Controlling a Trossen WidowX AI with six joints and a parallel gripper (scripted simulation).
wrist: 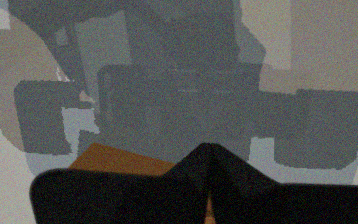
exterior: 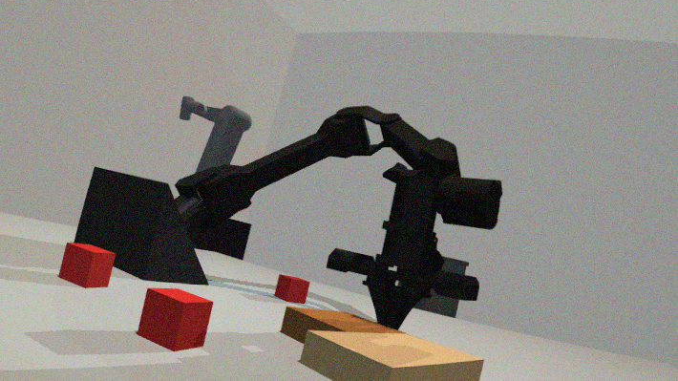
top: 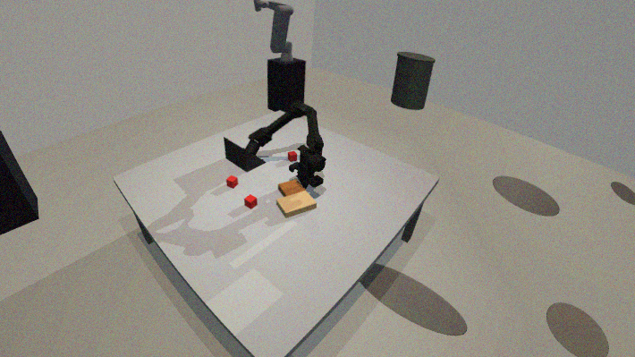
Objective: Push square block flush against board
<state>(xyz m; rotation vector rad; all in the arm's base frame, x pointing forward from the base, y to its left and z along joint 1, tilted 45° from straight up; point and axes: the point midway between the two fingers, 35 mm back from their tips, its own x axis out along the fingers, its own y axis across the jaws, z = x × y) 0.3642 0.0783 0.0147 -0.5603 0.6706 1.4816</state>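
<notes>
The square block (top: 290,187) (exterior: 320,316) (wrist: 117,161) is orange-brown and lies flat just behind the pale tan board (top: 296,202) (exterior: 354,343). The two lie close together, but the seam is partly hidden, so I cannot tell if a whole side touches or if their edges are even. My gripper (top: 305,186) (exterior: 390,328) (wrist: 209,152) is shut and holds nothing. It points down, with its tips low at the block's right side in the top and exterior views. In the wrist view the black fingers hide most of the block. Contact between the tips and the block cannot be made out.
Red cubes stand on the table at the left (top: 232,182) (exterior: 86,265), nearer the board (top: 250,201) (exterior: 175,319), and behind the block (top: 292,156) (exterior: 291,288). The arm's black wedge-shaped mount (top: 241,158) (exterior: 124,226) stands at the back left.
</notes>
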